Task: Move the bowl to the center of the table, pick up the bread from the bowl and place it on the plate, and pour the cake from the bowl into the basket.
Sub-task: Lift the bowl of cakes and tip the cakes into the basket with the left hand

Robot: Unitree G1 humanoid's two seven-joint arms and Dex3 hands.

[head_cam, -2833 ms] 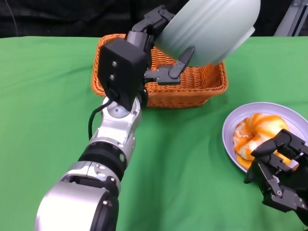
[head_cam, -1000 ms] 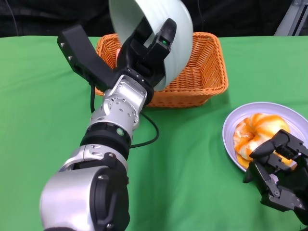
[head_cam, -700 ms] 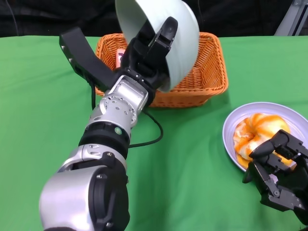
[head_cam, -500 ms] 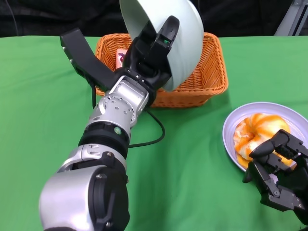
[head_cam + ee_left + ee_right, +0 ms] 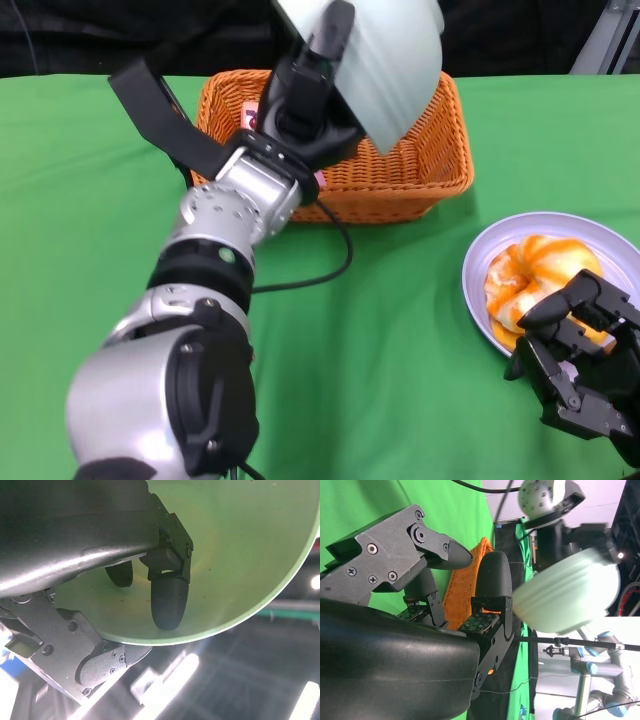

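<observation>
My left hand (image 5: 308, 85) grips the pale green bowl (image 5: 385, 50) by its rim and holds it tilted high over the orange basket (image 5: 425, 150). In the left wrist view the bowl (image 5: 240, 540) is empty inside, with my fingers (image 5: 167, 600) hooked over its edge. A bit of pink cake (image 5: 249, 118) shows in the basket's left corner, mostly hidden by my arm. The orange-striped bread (image 5: 535, 275) lies on the lavender plate (image 5: 600, 235) at the right. My right hand (image 5: 575, 365) rests at the plate's near edge, fingers loosely curled, holding nothing.
Green cloth (image 5: 400, 350) covers the table; its near middle is bare. My left forearm (image 5: 215, 250) stretches across the middle-left with a black cable (image 5: 320, 275) looping beside it. The right wrist view shows the basket (image 5: 465, 577) and the raised bowl (image 5: 565, 597) beyond my fingers.
My left hand has lifted the bowl higher above the basket, rolling the wrist. The right hand, plate and bread have stayed put.
</observation>
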